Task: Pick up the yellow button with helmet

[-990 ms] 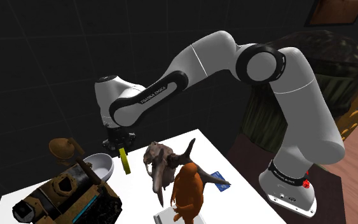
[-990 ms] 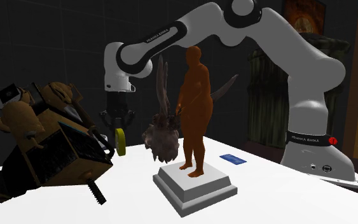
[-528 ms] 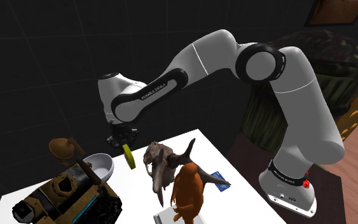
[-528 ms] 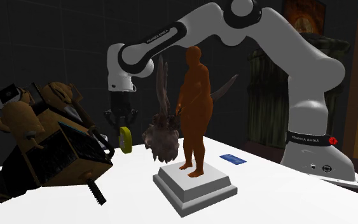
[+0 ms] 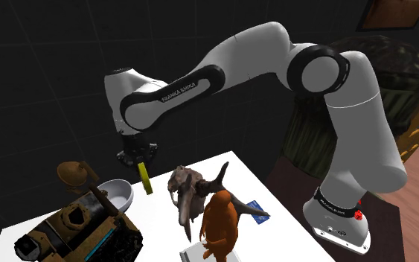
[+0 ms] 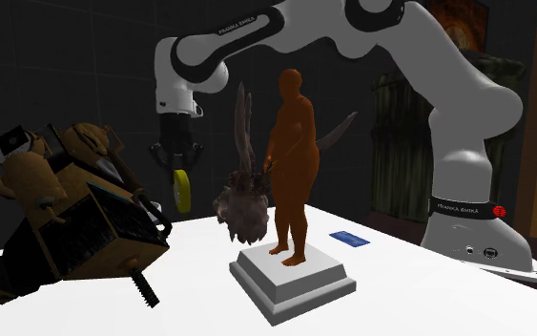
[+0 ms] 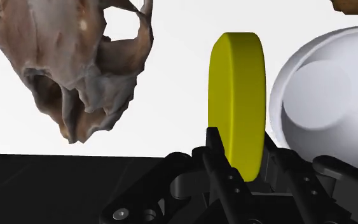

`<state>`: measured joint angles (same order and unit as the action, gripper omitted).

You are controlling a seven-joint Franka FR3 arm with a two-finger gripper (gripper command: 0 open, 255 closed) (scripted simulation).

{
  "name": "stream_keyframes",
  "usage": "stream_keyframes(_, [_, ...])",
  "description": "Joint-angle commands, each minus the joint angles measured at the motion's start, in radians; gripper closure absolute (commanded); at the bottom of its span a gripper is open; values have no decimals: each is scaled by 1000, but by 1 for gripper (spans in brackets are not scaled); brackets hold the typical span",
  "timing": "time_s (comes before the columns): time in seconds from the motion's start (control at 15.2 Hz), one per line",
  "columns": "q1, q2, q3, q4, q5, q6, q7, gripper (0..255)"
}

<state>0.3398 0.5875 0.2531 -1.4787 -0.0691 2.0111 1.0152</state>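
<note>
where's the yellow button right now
In the shoulder view's left half, the yellow button hangs clasped in the gripper above the table, between the white bowl and the brown skull.

Skull and white bowl flank end effector, bare tabletop between

Button base behind tool, skull cropped
</note>
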Motion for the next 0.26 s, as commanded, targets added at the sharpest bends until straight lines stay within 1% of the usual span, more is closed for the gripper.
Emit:
stream_keyframes(0.0, [-1, -11, -1, 10, 2, -1, 7, 255])
stream_keyframes(0.2, [-1, -16, 0, 17, 3, -14, 7, 255])
